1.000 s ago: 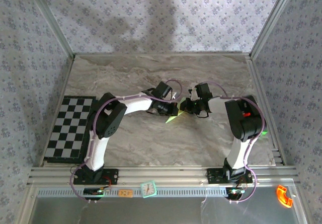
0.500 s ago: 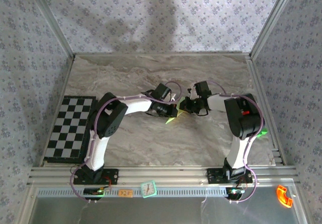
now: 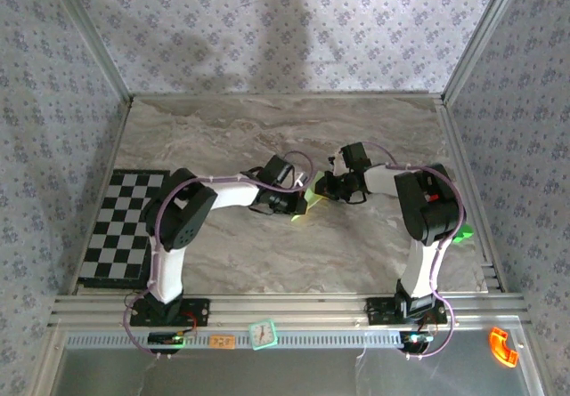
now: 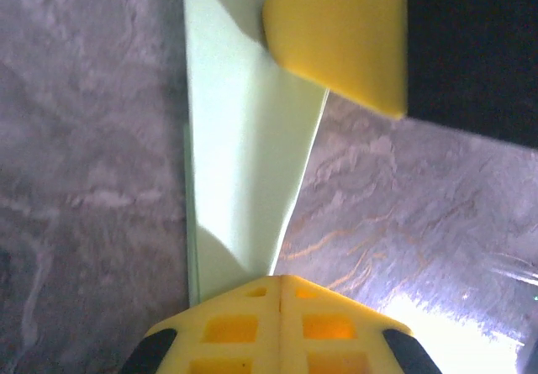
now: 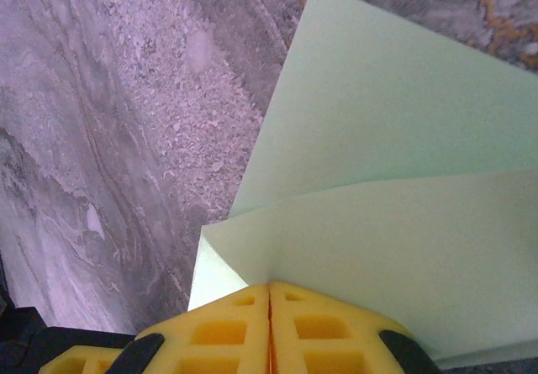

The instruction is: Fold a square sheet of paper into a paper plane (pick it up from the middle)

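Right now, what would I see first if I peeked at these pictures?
The left gripper and the right gripper meet in the middle of the marble table, both pinching one folded pale green paper. At the table's left edge lies a black-and-white checkerboard mat.

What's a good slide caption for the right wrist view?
Right gripper shut on the folded green paper over the marble table.

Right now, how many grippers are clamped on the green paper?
2. The left gripper is shut on one end of the folded pale green paper at mid-table; the right gripper is shut on the opposite end.
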Controlling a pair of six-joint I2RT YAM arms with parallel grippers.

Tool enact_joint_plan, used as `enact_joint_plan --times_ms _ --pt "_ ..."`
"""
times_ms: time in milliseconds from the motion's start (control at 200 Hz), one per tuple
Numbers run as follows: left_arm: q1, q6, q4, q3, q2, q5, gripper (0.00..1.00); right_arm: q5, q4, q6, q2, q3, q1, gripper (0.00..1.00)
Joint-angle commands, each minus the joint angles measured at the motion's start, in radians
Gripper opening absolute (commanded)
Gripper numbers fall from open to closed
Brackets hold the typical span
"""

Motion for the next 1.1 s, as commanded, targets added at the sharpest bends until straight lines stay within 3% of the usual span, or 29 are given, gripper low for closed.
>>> enact_joint_plan --times_ms 0,305,550,779,1094 --pt "-0.004 -0.021 -0.205 -0.102 -0.018 0.025 0.04 0.192 -0.131 -0.033 0.097 -0.048 -0.005 0.1" --pt "0.012 -0.121 -0.119 -0.293 -0.21 0.009 0.05 0.137 -0.105 -0.053 0.086 -0.059 0.002 0.11" --pt "0.041 -0.1 -0.137 -0.237 -0.342 -0.027 0.06 0.092 -0.054 -0.038 0.042 -0.07 0.039 0.11" --pt "0.04 -0.139 -0.055 -0.117 -0.223 -0.04 0.06 0.054 0.005 0.003 0.005 -0.066 0.111 0.12" --pt "0.019 -0.131 -0.081 -0.058 -0.077 -0.033 0.06 0.067 -0.016 -0.004 -0.052 -0.027 0.115 0.15"
